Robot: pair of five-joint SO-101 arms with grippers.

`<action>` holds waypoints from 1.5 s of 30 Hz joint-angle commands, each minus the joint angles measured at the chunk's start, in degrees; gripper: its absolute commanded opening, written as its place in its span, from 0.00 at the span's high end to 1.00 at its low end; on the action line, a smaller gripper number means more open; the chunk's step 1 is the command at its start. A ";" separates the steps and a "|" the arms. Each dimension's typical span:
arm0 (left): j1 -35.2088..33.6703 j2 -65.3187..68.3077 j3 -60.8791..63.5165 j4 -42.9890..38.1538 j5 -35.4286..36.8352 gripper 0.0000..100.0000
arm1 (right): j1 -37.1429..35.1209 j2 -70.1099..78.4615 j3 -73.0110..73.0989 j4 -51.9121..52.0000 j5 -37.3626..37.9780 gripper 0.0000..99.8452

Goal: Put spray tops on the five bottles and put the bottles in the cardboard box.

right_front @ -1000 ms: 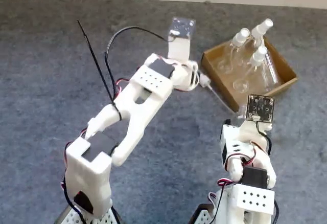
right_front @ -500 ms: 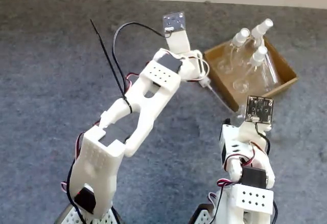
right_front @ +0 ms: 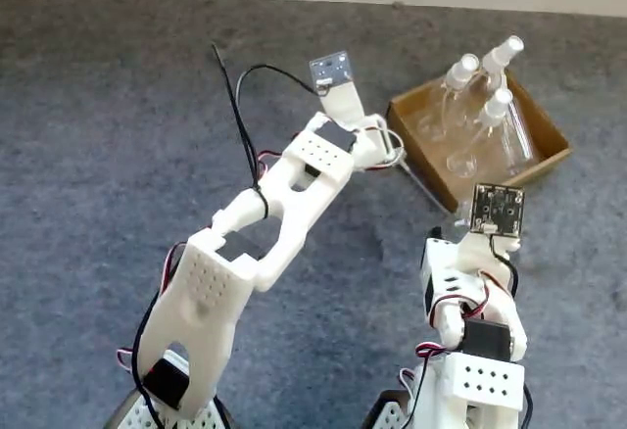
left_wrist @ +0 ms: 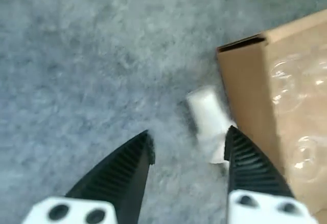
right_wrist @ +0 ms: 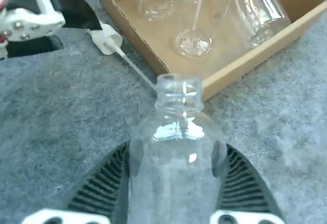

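Item one, left gripper (left_wrist: 189,134): over the last second its arm stretches forward out of a folded pose, the elbow swinging toward the box in the high view. The tool now hangs low over the grey carpet (left_wrist: 76,55), just beside a corner of the cardboard box (left_wrist: 244,81). Its jaws stand wide apart with nothing held. Item two, loose spray top (left_wrist: 206,112): it lies on its side on the carpet close by the box's outer wall, and I cannot tell whether the two touch. It sits nearer one fingertip than the other and is not yet bracketed. Its dip tube (right_wrist: 135,68) trails across the carpet toward the right arm, and it has not shifted. Item three, right gripper (right_wrist: 176,157): unmoved across the frames, it is clamped on the body of a clear open-necked bottle (right_wrist: 177,93), held near the box with the neck pointing toward it. Item four, three capped bottles (right_front: 470,106): these are inside the box, white tops at its far end. Assessment: I judge the step in hand to be the left gripper's pickup of the spray top, for fitting to the held bottle. The advance closes most of the gap, but the head sits off-centre, so a small sideways correction looks needed before closing. The box wall is close enough to snag one finger.
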 commanded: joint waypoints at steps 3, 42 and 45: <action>1.36 -0.75 -4.53 -2.29 0.62 0.81 | 0.40 -0.84 -0.66 -1.45 -0.18 0.87; 5.32 7.96 -9.45 -4.13 0.35 0.95 | 0.31 -0.84 -0.57 -1.45 -0.09 0.87; 4.18 7.34 -9.45 -2.99 0.26 0.95 | 0.31 -0.84 -0.57 -1.45 -0.09 0.87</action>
